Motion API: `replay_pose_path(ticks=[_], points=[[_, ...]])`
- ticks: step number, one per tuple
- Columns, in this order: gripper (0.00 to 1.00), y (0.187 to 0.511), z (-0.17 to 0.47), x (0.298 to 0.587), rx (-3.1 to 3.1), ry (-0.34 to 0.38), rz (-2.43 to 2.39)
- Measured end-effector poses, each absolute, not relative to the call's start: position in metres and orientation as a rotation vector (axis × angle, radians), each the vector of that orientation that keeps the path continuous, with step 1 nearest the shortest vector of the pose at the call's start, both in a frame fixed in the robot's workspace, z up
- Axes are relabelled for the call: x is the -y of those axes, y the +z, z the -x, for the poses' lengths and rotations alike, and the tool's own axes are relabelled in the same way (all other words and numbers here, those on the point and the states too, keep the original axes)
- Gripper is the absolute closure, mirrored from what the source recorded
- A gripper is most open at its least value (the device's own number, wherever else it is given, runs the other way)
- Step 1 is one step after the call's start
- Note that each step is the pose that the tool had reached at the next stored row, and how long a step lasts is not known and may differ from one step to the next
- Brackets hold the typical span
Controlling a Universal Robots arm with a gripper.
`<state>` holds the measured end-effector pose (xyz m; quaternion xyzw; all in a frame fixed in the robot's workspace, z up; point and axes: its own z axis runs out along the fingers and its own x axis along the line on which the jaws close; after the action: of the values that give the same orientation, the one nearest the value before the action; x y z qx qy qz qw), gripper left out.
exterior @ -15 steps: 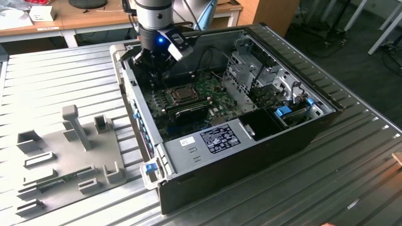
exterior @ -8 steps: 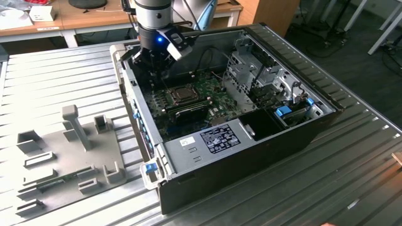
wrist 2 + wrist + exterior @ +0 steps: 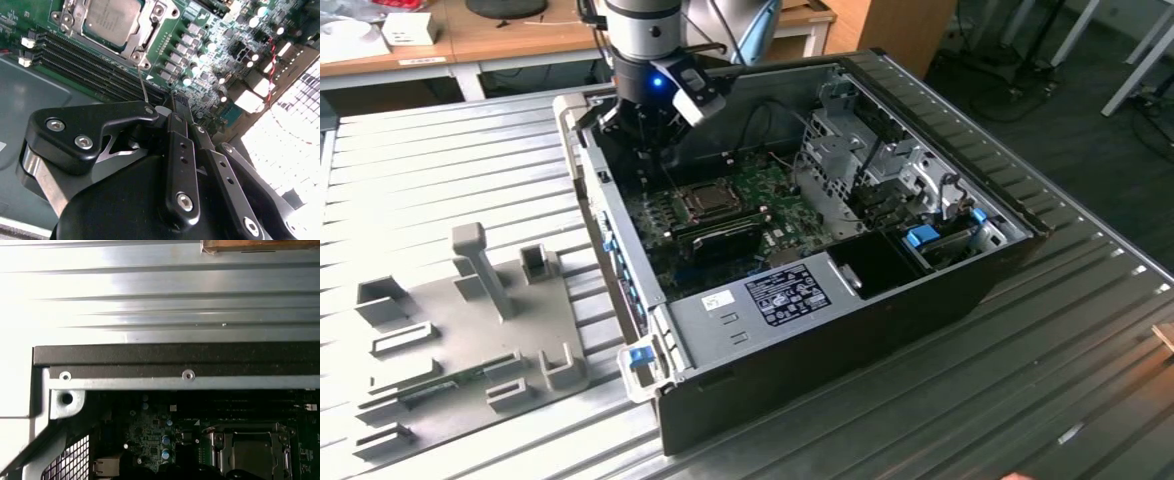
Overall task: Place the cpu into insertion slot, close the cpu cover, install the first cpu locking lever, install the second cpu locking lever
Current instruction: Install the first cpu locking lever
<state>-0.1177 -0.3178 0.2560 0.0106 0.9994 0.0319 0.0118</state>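
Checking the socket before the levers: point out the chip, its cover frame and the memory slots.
chip (image 3: 107, 20), second wrist view, middle of its silver-grey top.
cover frame (image 3: 146, 29), second wrist view, metal bar beside the chip.
memory slots (image 3: 90, 67), second wrist view, middle of the black strips.

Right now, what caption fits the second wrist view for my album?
Black gripper poised near the dull silver-grey square cpu, framed by its shiny metal cover, on green circuit board.

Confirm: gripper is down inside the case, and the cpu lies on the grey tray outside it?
No. The gripper is inside the case, but the cpu sits in the insertion slot, as the second wrist view shows.
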Motion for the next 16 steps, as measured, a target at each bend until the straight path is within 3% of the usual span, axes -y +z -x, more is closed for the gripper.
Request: replay_pose_path(ticks=[16], points=[[0.90,0.2552,0.1141,0.3095,-3.116,0.102,-0.037]])
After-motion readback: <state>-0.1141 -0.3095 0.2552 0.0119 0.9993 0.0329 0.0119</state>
